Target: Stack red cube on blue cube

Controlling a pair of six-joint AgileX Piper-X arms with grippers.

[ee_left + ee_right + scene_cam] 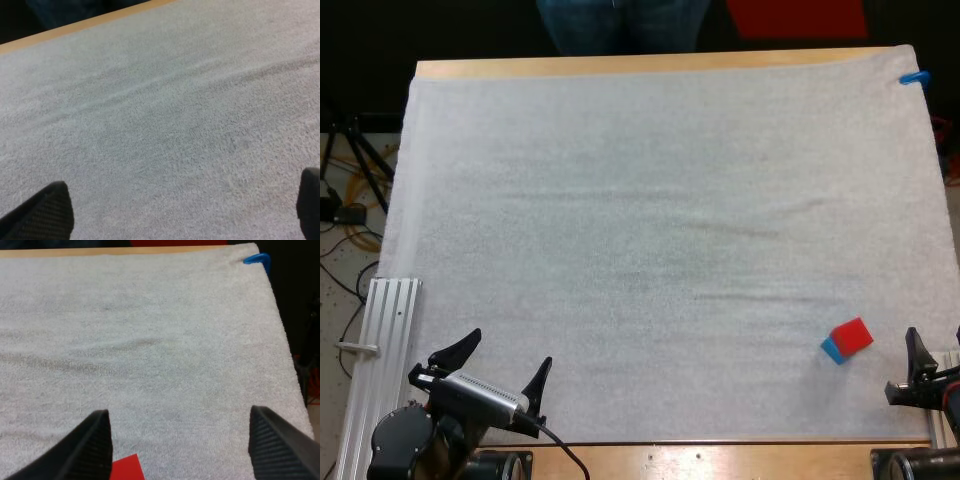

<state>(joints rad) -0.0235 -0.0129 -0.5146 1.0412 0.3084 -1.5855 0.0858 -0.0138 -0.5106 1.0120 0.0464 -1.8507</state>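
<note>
A red cube (851, 335) rests tilted on a blue cube (831, 350) near the mat's front right corner; only a sliver of blue shows under its left side. My right gripper (940, 362) stands open just right of the pair, clear of them. Between its wide-apart fingers in the right wrist view, my right gripper (178, 411) frames bare mat, and a corner of the red cube (126, 469) shows beside one finger. At the front left my left gripper (497, 365) is open over bare mat, as its own view confirms for the left gripper (182, 180).
The white mat (660, 220) covers most of the wooden table (720, 458). An aluminium rail (382, 345) lies along the front left edge. A person's legs (620, 25) stand beyond the far side.
</note>
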